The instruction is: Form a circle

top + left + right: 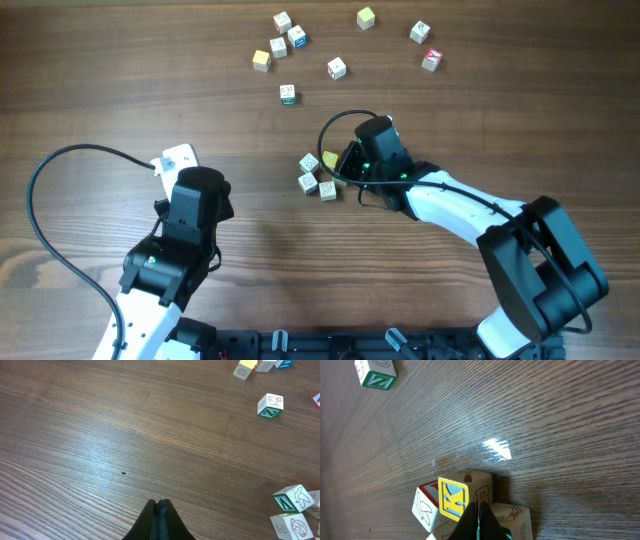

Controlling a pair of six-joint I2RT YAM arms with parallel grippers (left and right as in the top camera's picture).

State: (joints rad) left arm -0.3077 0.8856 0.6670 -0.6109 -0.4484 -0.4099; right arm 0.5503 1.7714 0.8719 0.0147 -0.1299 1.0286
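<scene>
1. The worktop [100,80] fills all three views, a dark brown wood-grain surface from edge to edge.
2. From overhead, the grain runs left to right in fine, close lines, with paler and darker bands.
3. In the left wrist view the grain sweeps across on a slant, and a tiny dark speck [123,473] sits on the boards.
4. In the right wrist view a bright white glare patch [497,449] shows a slight sheen on the surface.
5. Overhead, the light is even and the shadows are soft.

Left fingers [150,524], right fingers [485,531] pressed together.
</scene>
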